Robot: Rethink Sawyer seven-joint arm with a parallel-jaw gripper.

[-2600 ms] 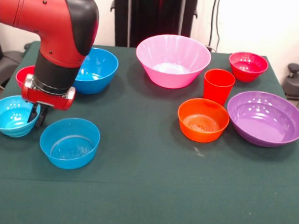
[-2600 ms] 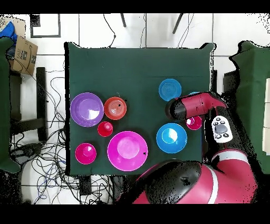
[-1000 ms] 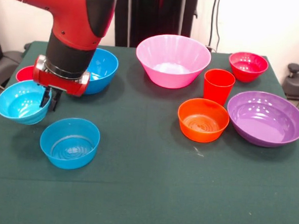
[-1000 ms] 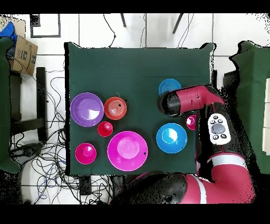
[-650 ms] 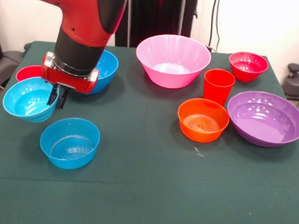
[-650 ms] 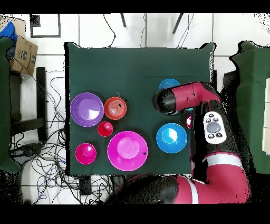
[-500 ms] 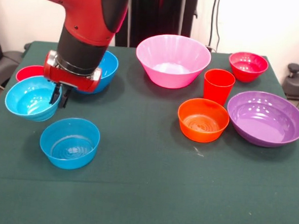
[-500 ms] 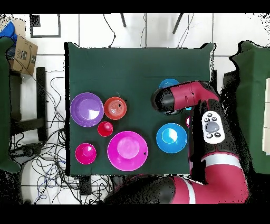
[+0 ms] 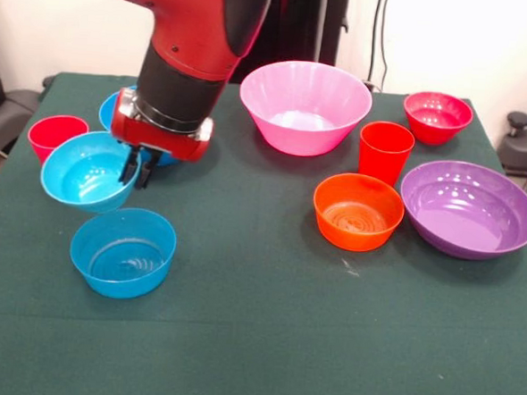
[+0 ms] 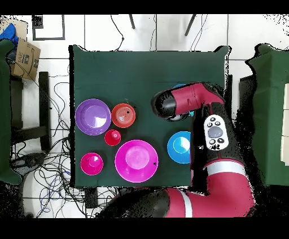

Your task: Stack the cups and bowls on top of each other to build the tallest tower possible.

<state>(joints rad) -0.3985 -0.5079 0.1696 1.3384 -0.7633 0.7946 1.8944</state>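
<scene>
spreading under everything is the dark green cloth-covered table [image 9: 264, 341], and over its left part in the front view bends the red and black robot arm [image 9: 197, 32]. the overhead view shows that arm's whole reach [image 10: 209, 141], hiding the bowls below it. next in size, the large glossy pink plastic bowl [image 9: 305, 106] stands at the far middle, the wide shallow purple plastic bowl [image 9: 469, 208] at the right, and the deep blue plastic bowl [image 9: 112, 109] shows only a sliver behind the wrist in the front view, more fully from overhead [image 10: 182, 147]. the small light-blue plastic bowl [image 9: 88, 171] hangs tilted in the air, its rim pinched between the narrow-set fingers of the gripper [image 9: 136, 167], just above and apart from the small blue plastic bowl [image 9: 123, 252] standing on the cloth. the small orange plastic bowl [image 9: 358, 211] sits beside the purple one. the small red plastic bowl [image 9: 438, 116] sits at the far right. the smooth orange-red plastic cup [image 9: 385, 152] stands upright behind the orange bowl, and the pinkish-red plastic cup [image 9: 57, 136] stands at the far left, seen only in the front view.
</scene>
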